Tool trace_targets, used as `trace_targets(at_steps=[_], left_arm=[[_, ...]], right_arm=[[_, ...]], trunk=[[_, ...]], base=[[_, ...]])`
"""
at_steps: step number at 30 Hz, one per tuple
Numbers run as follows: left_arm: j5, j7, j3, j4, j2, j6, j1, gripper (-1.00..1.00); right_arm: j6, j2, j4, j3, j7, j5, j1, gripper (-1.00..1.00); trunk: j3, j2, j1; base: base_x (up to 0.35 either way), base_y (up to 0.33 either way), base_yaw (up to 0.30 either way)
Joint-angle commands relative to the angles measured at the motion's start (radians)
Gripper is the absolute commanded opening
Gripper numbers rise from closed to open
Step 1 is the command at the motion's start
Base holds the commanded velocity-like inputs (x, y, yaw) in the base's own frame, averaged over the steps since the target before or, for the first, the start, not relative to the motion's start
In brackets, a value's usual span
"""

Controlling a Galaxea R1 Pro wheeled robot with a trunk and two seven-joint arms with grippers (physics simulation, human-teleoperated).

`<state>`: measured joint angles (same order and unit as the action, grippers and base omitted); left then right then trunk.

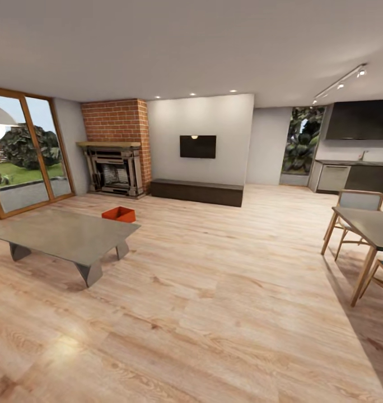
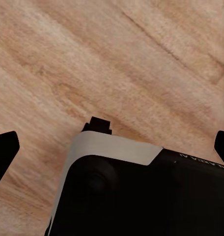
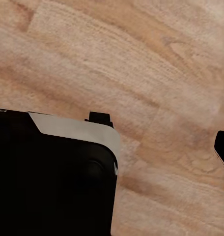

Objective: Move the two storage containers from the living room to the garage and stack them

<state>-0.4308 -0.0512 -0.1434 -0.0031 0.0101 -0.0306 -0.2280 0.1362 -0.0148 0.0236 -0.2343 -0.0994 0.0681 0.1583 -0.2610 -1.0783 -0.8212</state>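
I am in the living room, on its light wood-plank floor. One orange-red storage container sits on that floor just behind the low grey coffee table, at the left of the head view. My left gripper hangs open over the planks and the robot's dark base, its two dark fingertips far apart with nothing between them. My right gripper also points down at the planks. One of its fingertips shows at the frame's edge, standing wide and holding nothing. The garage is out of view.
A brick fireplace, wall TV and long dark cabinet line the far wall. Glass doors stand at the left. A dining table with chairs is at the right, and a kitchen counter behind it.
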Motion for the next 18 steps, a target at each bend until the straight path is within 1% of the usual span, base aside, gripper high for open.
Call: trace_targets(at_steps=[1,18], left_arm=[[-0.008,-0.002,-0.009,0.0,0.0,-0.002,-0.001,1.0],[-0.008,-0.001,-0.009,0.0,0.002,0.003,-0.001,1.0]], right_arm=[[0.005,-0.001,0.003,-0.008,-0.003,0.007,0.001,1.0],[0.005,-0.001,0.003,-0.008,-0.003,0.007,0.001,1.0]], trunk=[[-0.001,-0.001,-0.001],[-0.001,-0.001,-0.001]], base=[[0.325,0.0,0.0],[0.325,0.0,0.0]])
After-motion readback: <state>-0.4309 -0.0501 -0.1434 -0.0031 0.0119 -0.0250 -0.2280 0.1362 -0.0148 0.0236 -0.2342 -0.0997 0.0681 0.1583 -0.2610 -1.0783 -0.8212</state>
